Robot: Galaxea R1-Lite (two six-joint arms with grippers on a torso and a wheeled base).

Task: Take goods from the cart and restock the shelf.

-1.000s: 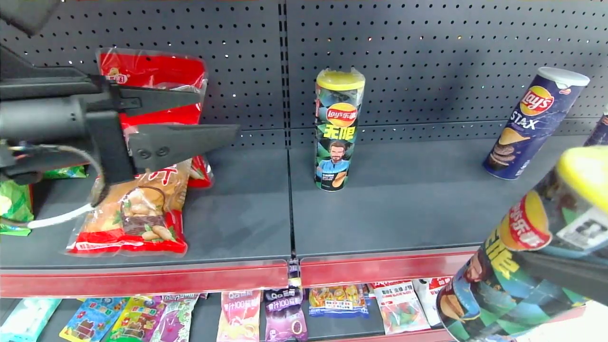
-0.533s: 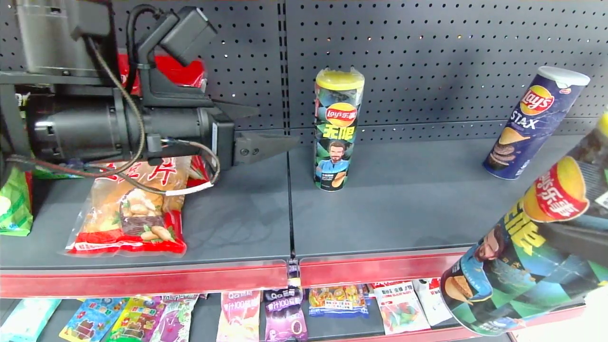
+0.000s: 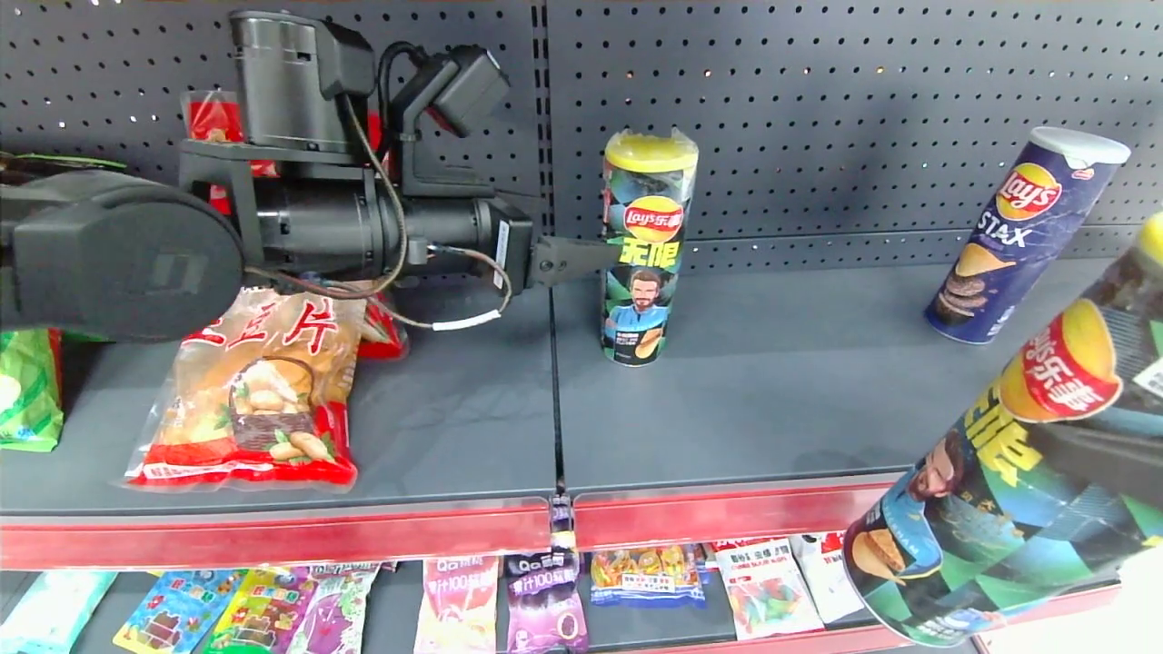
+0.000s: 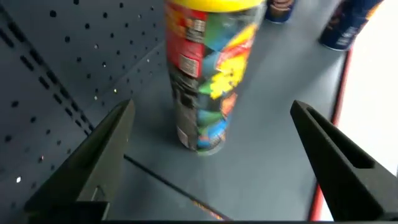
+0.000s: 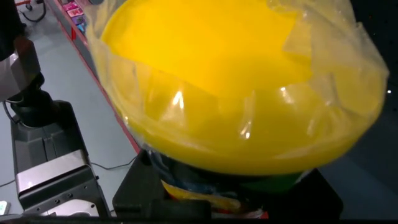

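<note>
A green chips can with a yellow lid stands upright on the grey shelf, near the pegboard back. My left gripper reaches it from the left at mid height, one fingertip at the can's left side. In the left wrist view the left gripper is open wide, and the can stands just beyond its fingertips. A second green chips can hangs tilted at the lower right, in front of the shelf edge, with my right gripper shut on it. Its yellow lid looms close in the right wrist view.
A blue chips can stands upright on the shelf at the right. A red snack bag lies on the shelf's left half, with a green bag beyond it. The red shelf lip runs along the front. Candy packs hang below.
My left arm has swung right along the shelf, from over the red snack bag to the standing green can. The can in my right gripper shifted slightly up, then held still.
</note>
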